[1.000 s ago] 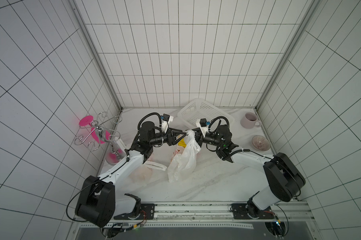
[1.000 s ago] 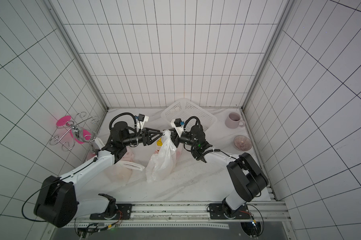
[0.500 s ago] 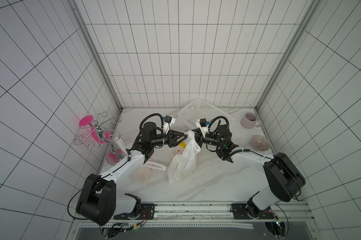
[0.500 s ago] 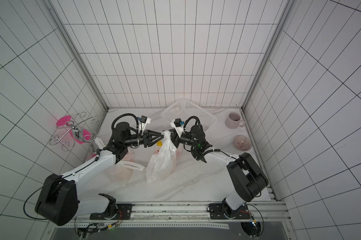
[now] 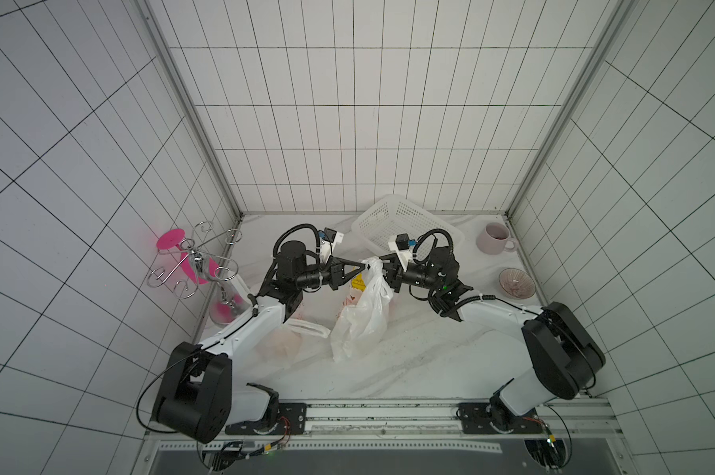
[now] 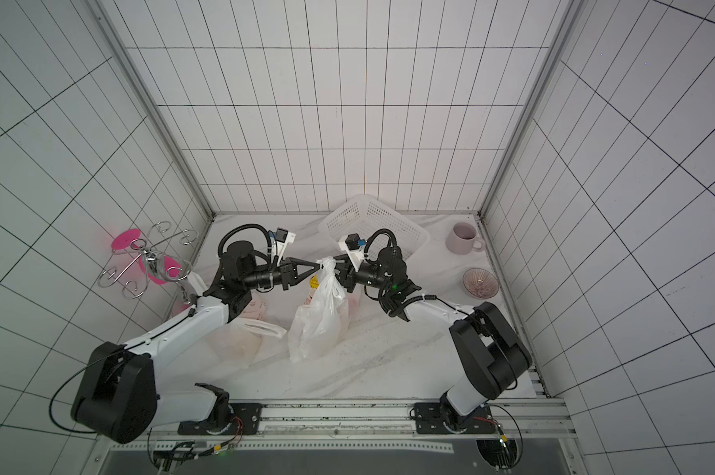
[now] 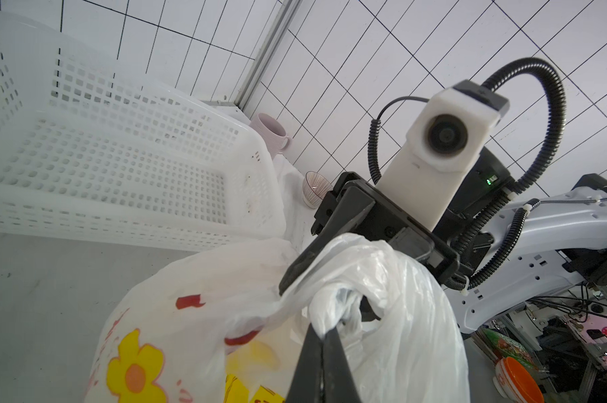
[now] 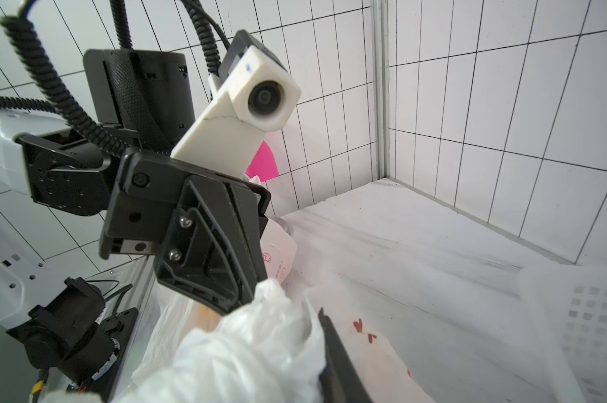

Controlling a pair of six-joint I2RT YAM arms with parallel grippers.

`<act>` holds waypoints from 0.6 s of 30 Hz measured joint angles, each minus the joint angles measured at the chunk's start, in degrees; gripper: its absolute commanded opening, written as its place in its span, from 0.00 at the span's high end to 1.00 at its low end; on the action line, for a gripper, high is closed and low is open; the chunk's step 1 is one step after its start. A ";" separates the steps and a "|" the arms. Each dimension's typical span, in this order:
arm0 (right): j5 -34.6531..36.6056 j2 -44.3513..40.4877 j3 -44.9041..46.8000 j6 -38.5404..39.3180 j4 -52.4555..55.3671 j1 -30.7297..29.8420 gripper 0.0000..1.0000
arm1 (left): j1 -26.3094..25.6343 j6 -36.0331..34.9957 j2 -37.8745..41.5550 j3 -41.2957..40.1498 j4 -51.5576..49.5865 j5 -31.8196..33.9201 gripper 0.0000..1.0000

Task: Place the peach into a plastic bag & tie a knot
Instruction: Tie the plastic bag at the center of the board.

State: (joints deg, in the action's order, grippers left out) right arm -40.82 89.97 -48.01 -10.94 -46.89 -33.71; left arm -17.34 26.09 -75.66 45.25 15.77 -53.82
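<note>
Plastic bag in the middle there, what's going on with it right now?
Both arms meet at the top of the plastic bag, which stands on the table with its neck gathered upward. The left gripper is shut on a twist of plastic at the bag's top. The right gripper is against the same bunch from the opposite side, but whether it grips cannot be told. No finished knot shows, and the peach cannot be made out inside.

A white basket [image 5: 392,214] stood at the back wall. A mug [image 5: 493,239] and bowl [image 5: 516,283] sat right, and a wire rack [image 5: 195,260] left.
</note>
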 measured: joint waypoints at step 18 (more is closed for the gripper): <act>16.44 -29.49 -1.25 -7.13 56.78 -1.46 0.48 | 2.78 0.04 1.77 0.00 0.22 1.31 1.00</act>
State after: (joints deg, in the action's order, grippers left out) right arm -24.38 60.49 -49.25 -18.06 9.89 -35.18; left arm -14.57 26.13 -73.89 45.25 15.99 -52.51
